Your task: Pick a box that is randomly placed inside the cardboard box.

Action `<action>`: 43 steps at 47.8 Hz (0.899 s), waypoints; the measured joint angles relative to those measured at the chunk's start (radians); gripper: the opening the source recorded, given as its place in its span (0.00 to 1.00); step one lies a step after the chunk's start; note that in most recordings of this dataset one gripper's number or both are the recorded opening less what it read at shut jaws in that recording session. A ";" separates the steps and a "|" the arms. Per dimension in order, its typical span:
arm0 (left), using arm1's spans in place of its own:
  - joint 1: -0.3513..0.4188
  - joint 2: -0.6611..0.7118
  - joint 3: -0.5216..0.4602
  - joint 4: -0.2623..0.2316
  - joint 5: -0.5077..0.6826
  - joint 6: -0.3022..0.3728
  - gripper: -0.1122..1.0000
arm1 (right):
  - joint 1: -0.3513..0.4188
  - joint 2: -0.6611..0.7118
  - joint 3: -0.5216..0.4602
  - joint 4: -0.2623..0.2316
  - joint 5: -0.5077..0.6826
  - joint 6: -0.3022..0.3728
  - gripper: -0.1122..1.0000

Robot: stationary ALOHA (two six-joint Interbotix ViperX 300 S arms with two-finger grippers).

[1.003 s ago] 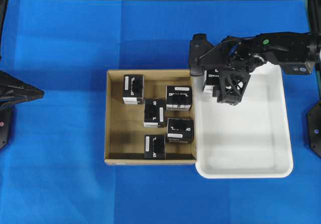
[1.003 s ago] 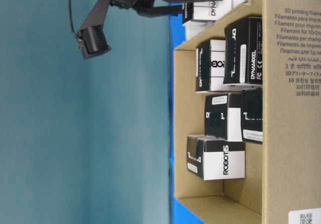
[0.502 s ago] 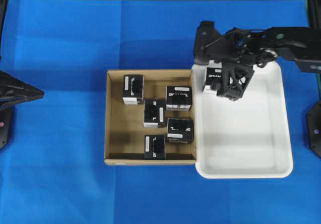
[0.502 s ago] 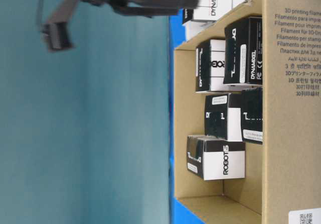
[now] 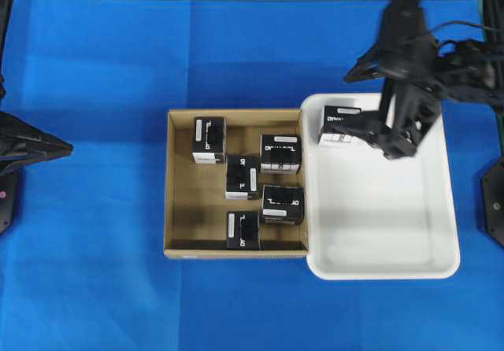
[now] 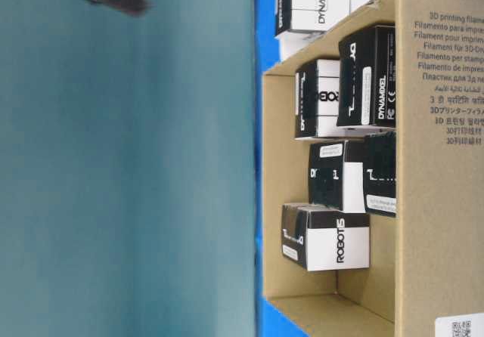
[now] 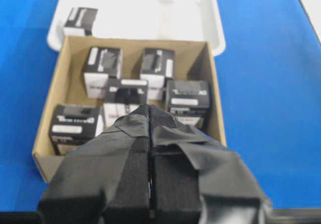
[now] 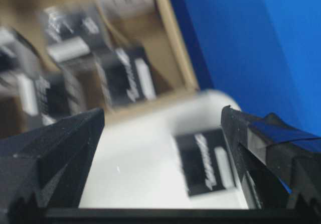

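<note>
The box [image 5: 340, 124], black with white lettering, lies free in the far left corner of the white tray [image 5: 386, 225], outside the cardboard box [image 5: 168, 186]. It also shows in the right wrist view [image 8: 205, 163], the left wrist view [image 7: 80, 20] and the table-level view [image 6: 311, 1]. My right gripper [image 5: 398, 138] is open and empty, raised just right of the box, with its jaws wide apart in the blurred right wrist view [image 8: 160, 153]. My left gripper [image 5: 63, 147] is shut and empty at the left edge, pointing at the cardboard box [image 7: 50, 128].
Several similar black cartons [image 5: 243, 176] with white stickers sit inside the cardboard box, mostly in its right half. The white tray butts against the cardboard box's right wall. Blue cloth [image 5: 94, 272] covers the table all round.
My right gripper has swung right and up, away from the box, which stays in the tray corner. In the table-level view the gripper has almost left the frame. The left arm is still.
</note>
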 measured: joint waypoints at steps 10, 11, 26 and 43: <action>0.006 0.000 0.002 0.000 -0.002 0.000 0.04 | 0.041 -0.109 0.060 0.002 -0.172 0.109 0.99; 0.006 0.000 0.003 0.000 0.000 0.000 0.04 | 0.043 -0.120 0.067 0.000 -0.189 0.117 0.99; 0.008 -0.002 0.008 0.000 -0.002 0.000 0.04 | 0.077 -0.311 0.140 0.000 -0.282 0.135 0.99; 0.008 -0.002 0.006 0.000 -0.002 0.000 0.04 | 0.109 -0.535 0.201 0.002 -0.222 0.135 0.99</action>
